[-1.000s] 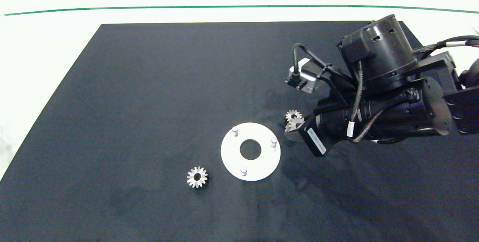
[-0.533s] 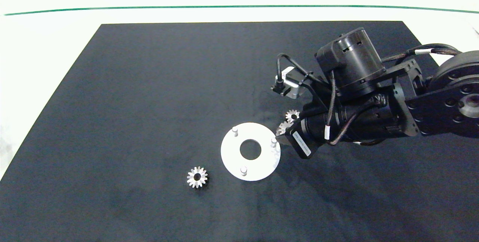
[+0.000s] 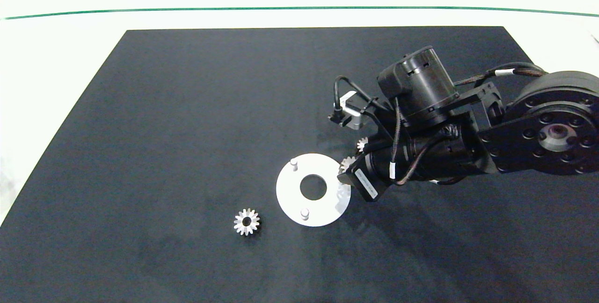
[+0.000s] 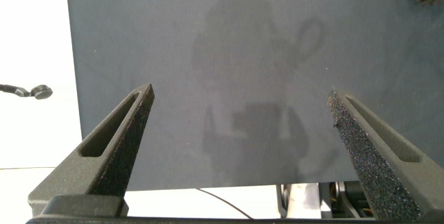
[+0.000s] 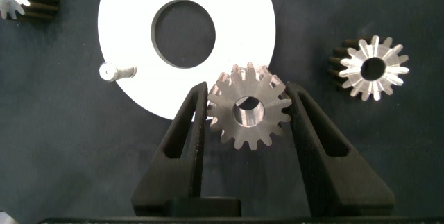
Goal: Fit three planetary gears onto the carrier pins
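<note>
The right gripper [image 5: 248, 113] pinches one gear [image 5: 248, 114] between its two fingers [image 5: 191, 123], the gear lying flat with its bore open to the wrist camera. In the head view the right arm [image 3: 435, 148] reaches in from the right, and the held gear [image 3: 346, 164] now hangs over the right edge of the white disc [image 3: 312, 189]. Half a second ago it was just off that edge, and a second ago further right still, so the arm has carried it steadily leftward. The right-hand pin, plain in both earlier pictures, is now hidden under the gripper; whether the gear has met it cannot be told.

Two pins show on the disc: one at its far left [image 3: 293, 163] and one at its near side [image 3: 304, 212], both bare. A second gear [image 3: 361, 144] lies on the black mat [image 3: 187, 120] just beyond the gripper, partly covered by the arm, where it lay before. The third gear [image 3: 246, 221] rests on the mat to the near left of the disc, a little apart from it, unmoved.

The left gripper [image 4: 239, 102] is outside the head view; its wrist camera shows its fingers spread wide over bare mat near the mat's edge, holding nothing.
</note>
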### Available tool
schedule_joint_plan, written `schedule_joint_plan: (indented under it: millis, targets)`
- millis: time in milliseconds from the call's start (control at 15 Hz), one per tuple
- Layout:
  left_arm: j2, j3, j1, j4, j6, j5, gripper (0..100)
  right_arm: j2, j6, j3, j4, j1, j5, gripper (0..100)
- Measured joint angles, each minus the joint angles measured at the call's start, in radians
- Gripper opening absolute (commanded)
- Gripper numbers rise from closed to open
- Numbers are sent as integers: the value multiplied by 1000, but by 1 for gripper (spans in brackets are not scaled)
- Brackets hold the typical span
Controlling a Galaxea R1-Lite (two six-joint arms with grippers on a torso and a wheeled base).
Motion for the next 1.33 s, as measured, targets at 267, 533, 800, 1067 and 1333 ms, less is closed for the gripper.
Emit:
schedule_joint_plan:
  millis: [267,533,800,1067,1333]
  targets:
    - [-7,0,0,0,1,0,100,16,0,-17,-1,0,0,22]
    - [-13,0,1,0,1,0,100,24,0,-18,0,0,0,22]
    - [-14,0,1,0,1,0,100,24,0,-14,0,0,-1,22]
    - [-14,0,2,0,1,0,100,24,0,-11,1,0,-3,22]
    - [-16,0,2,0,1,0,100,25,0,-11,0,-2,-3,22]
